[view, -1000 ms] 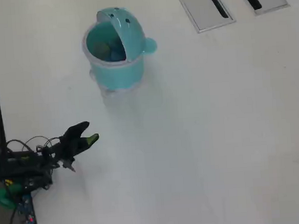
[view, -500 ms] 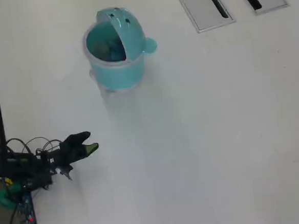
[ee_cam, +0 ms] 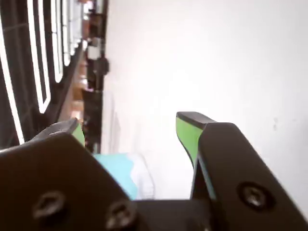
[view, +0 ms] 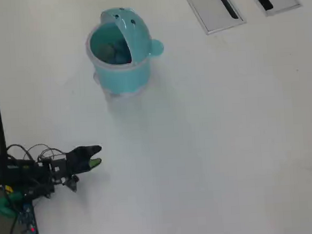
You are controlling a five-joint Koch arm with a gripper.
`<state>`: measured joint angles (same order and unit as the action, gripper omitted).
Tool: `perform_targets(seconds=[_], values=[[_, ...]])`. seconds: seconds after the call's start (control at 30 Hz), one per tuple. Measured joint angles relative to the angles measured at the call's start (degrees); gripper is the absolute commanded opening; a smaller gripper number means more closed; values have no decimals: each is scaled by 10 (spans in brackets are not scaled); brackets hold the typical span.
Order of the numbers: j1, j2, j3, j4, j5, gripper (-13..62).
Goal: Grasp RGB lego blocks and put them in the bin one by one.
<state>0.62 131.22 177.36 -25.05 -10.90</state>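
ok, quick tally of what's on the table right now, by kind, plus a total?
Bin: 1, lid swung open
Block-like shapes visible inside the bin: at least 2, a blue one and a paler one; too blurred for an exact count
Loose blocks on the table: 0
Robot arm: 1, fingers apart and empty
Grey slotted panels: 2
Total: at least 6

Black arm lay low along the counter's (view: 211, 145) left edge in the overhead view, claw (ee_cam: 130, 127) empty, green-padded jaws parted, pointed away from that edge
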Motion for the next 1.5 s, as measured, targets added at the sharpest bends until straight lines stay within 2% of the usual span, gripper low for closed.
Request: perform_targets(seconds=[0.13, 0.53, 1.5], values=[[-13, -1, 0, 99, 3, 352], [-16, 0, 0, 190, 9, 354], [-21, -1, 0, 201, 18, 346]])
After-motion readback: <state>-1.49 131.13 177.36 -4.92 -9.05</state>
